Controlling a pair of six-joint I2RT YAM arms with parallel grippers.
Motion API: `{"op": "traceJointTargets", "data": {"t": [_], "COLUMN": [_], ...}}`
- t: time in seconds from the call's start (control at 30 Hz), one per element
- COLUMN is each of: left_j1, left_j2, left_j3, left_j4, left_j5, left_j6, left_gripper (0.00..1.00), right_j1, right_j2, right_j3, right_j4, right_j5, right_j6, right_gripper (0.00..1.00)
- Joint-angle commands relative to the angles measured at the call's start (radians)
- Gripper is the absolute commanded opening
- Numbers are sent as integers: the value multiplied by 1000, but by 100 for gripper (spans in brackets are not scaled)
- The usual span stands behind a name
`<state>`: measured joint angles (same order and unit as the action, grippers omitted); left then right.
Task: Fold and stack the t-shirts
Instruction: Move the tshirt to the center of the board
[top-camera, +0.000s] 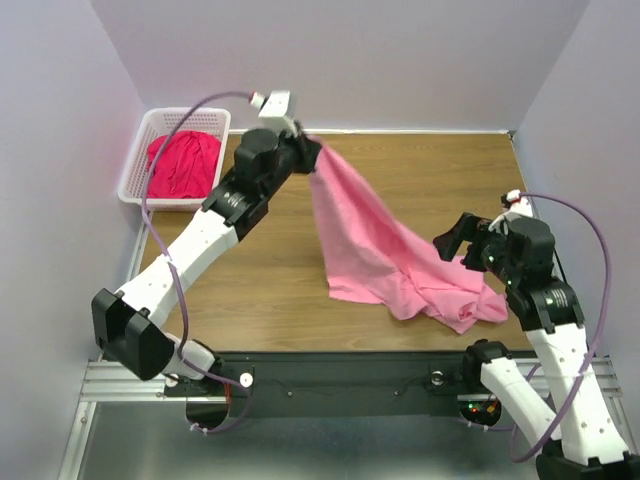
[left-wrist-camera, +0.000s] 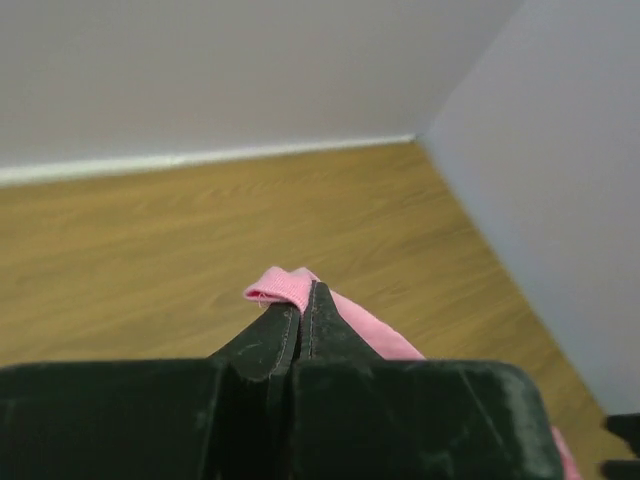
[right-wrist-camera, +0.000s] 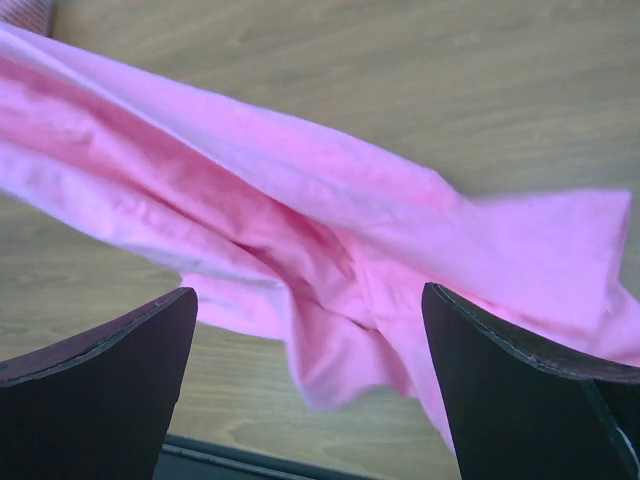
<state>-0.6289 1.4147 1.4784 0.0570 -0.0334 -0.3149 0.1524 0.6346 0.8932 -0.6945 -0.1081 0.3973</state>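
Counts: two t-shirts, one basket, two grippers.

- The light pink t-shirt (top-camera: 380, 250) is soft, matte cotton and heavily creased. It is hung from a raised point at far centre and slopes down to a crumpled heap on the near right of the table (top-camera: 430, 165), which has a wood-grain surface.
- The crimson t-shirt (top-camera: 183, 165) is bunched up inside the basket (top-camera: 137, 172). The basket is white plastic lattice, rectangular, and set at the far left corner.

Grippers:
- The left gripper (top-camera: 318, 155) is clenched on the pink t-shirt's top edge. In the left wrist view, a small folded loop of hemmed fabric is pinched between the dark fingertips.
- The right gripper (top-camera: 455, 243) is held with its fingers spread wide and nothing grasped. It is positioned just beside the lower heap. In the right wrist view, pink folds are seen beyond the gap between the two fingers; contact cannot be told.

Hidden or unclear:
- Sleeves and neckline cannot be made out on either t-shirt.
- Most of the pink cloth is blocked by the fingers in the left wrist view.
- A darker scrap in the top left corner of the right wrist view is cut off and cannot be identified.
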Motion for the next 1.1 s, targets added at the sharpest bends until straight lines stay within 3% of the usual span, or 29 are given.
{"op": "traceJointTargets", "data": {"t": [0.0,0.13,0.33,0.43,0.47,0.57,0.87,1.07], "left_j1": [90,132,178,196,202,216,222,224], "left_j2": [-118,-180,-215,-256,-267,-333,-411,-405], "left_j3": [-275,-483,-641,-690,-704,-750,-817,-810], "left_j4": [24,24,10,7,9,21,35,24], "left_j5": [-82,-89,-115,-132,-131,-134,-132,-132], "left_j6": [-56,-59,-18,3,8,26,80,123], "left_gripper": [0,0,0,0,0,0,0,0], "right_j1": [7,7,6,6,7,-10,-191,-205], "right_j2": [62,137,345,387,395,431,531,648], "right_j3": [-31,-60,-57,-77,-79,-76,-86,-65], "right_j4": [7,-8,-22,-28,-25,-26,26,111], "right_j5": [-41,68,5,156,191,312,306,216], "right_j6": [40,28,-22,44,58,126,111,55], "right_gripper": [100,100,95,84,75,67,66,69]}}
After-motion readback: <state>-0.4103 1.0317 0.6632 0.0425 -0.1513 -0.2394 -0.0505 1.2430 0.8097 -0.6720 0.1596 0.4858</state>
